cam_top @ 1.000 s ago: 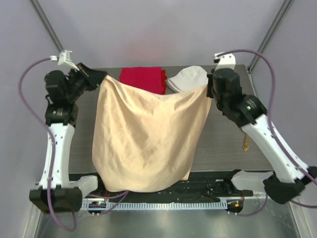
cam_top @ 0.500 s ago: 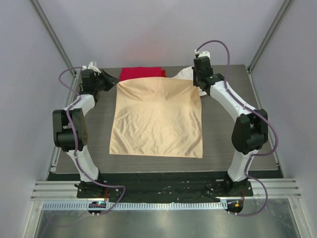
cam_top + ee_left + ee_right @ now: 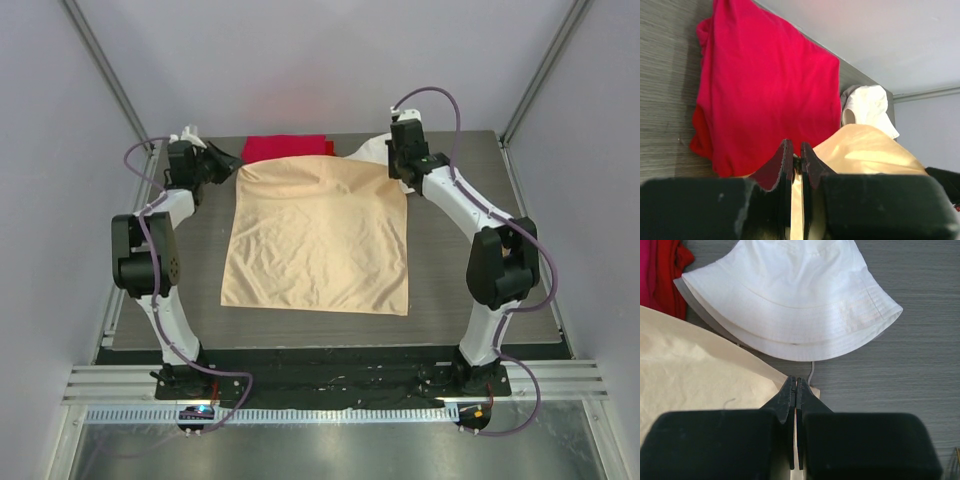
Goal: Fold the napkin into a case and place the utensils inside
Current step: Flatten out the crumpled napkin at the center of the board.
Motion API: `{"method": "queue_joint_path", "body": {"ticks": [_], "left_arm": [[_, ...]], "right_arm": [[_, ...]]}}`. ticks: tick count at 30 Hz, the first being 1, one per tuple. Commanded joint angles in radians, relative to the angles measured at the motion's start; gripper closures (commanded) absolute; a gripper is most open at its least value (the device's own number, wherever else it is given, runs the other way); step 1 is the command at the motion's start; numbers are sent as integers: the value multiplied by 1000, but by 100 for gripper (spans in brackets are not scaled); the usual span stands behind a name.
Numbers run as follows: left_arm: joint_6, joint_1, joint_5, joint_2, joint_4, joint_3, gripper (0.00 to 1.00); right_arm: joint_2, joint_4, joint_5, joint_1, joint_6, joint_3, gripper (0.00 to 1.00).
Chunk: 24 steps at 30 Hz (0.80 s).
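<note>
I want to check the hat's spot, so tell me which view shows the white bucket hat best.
The right wrist view: the white bucket hat fills the upper frame, nearly whole. The top view shows only a sliver behind the napkin; the left wrist view shows a small part beyond the red cloth.

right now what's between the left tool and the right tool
The far edge of the napkin spans it, corners pinched by the left tool and right tool, red cloth and white hat just behind; top view shows it.
</note>
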Motion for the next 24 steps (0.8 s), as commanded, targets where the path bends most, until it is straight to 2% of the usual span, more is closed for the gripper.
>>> {"method": "queue_joint_path", "body": {"ticks": [1, 12, 20, 24], "left_arm": [[58, 3, -38, -128, -80, 30, 100], [58, 5, -88, -202, -266, 4, 100], [33, 5, -53, -225, -278, -9, 100], [37, 5, -71, -265, -339, -15, 100]], "right_arm": [[-119, 16, -17, -3, 31, -60, 99], [-225, -32, -21, -3, 60, -154, 99], [-267, -36, -40, -5, 66, -177, 99], [-305, -58, -60, -3, 89, -184, 99]]}}
